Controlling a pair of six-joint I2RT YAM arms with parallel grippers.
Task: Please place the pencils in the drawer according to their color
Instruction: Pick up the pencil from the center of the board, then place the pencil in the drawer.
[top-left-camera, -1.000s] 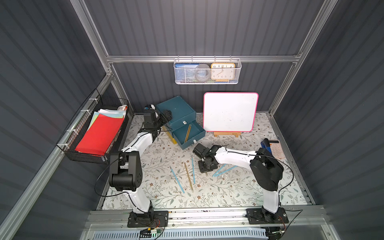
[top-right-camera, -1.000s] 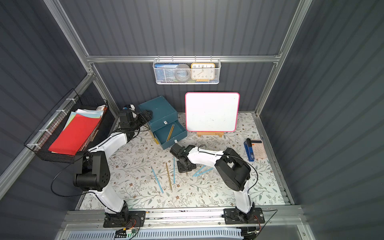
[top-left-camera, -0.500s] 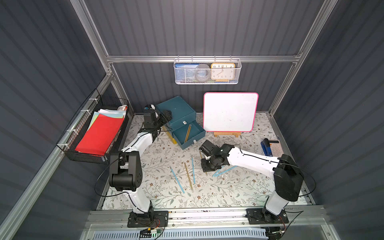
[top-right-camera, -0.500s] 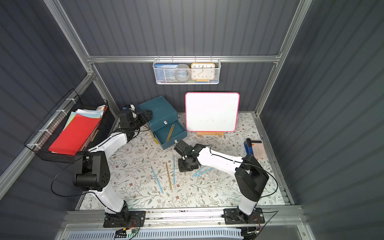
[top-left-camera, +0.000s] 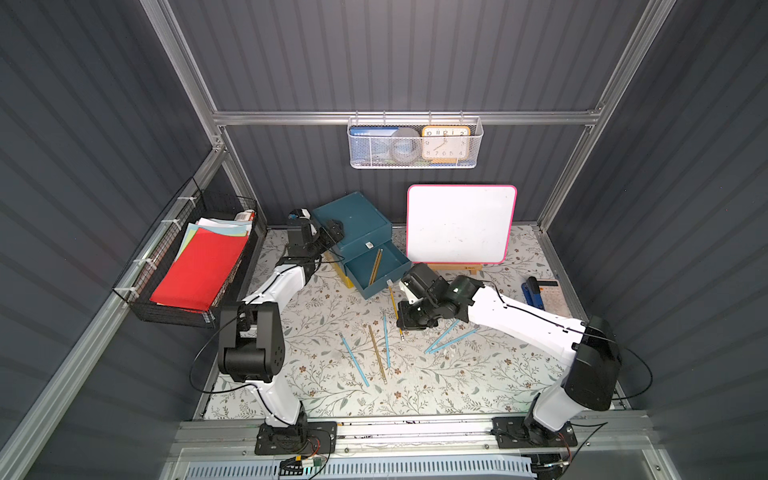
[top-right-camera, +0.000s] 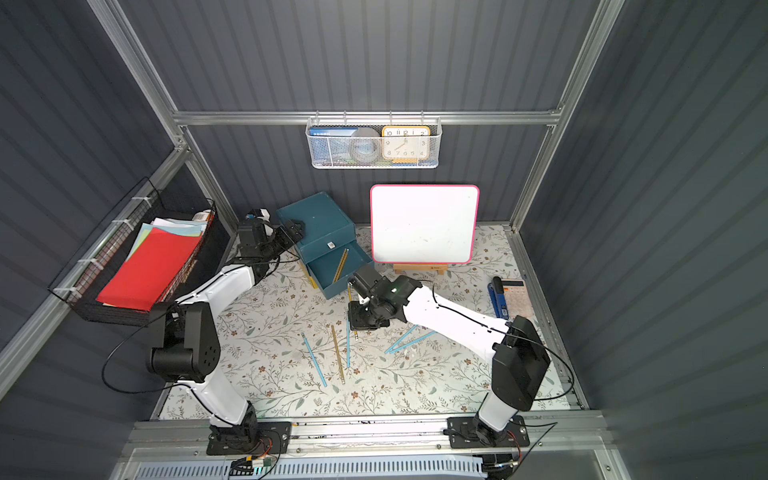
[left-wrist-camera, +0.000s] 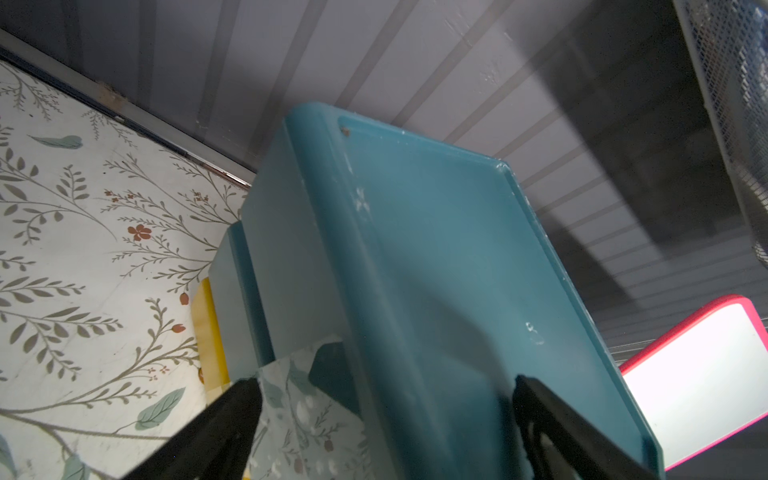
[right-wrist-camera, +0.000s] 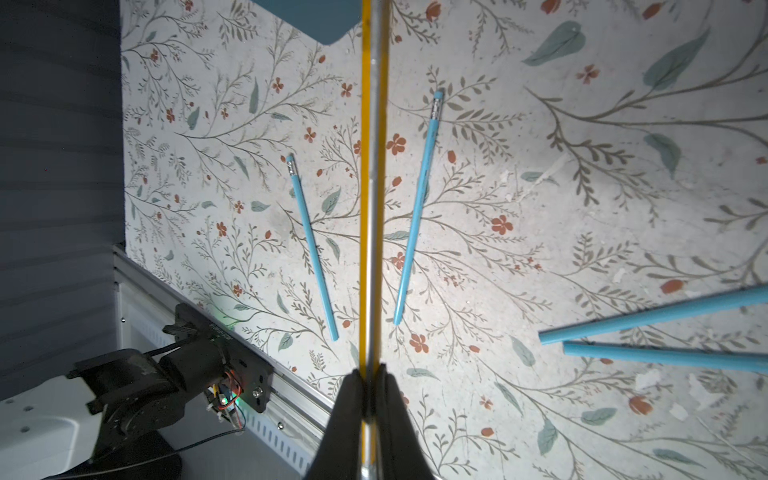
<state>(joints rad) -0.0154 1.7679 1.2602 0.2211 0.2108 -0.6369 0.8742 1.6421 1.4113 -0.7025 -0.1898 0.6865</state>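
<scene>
My right gripper (top-left-camera: 409, 318) (right-wrist-camera: 370, 374) is shut on a golden-yellow pencil (top-left-camera: 392, 305) (right-wrist-camera: 365, 187), held just above the mat in front of the open drawer (top-left-camera: 380, 286) of the teal cabinet (top-left-camera: 353, 216). Another yellow pencil (top-left-camera: 376, 266) lies inside that drawer. On the mat lie a golden pencil (top-left-camera: 377, 353) and several light blue pencils (top-left-camera: 353, 359) (top-left-camera: 386, 340) (top-left-camera: 442, 334) (right-wrist-camera: 311, 249) (right-wrist-camera: 417, 208). My left gripper (top-left-camera: 332, 232) (left-wrist-camera: 390, 399) stands open astride the cabinet's top left edge (left-wrist-camera: 415, 249).
A pink-framed whiteboard (top-left-camera: 459, 224) stands on an easel right of the cabinet. A blue stapler (top-left-camera: 530, 291) and a calculator (top-left-camera: 552, 295) lie at the right edge. A wire basket (top-left-camera: 137, 286) of papers hangs on the left wall; a mesh basket (top-left-camera: 413, 164) hangs on the back wall.
The right arm's elbow and upper link have swung out to the right and lower, while its gripper stayed near the drawer's front with the pencil. The left arm has not moved.
</scene>
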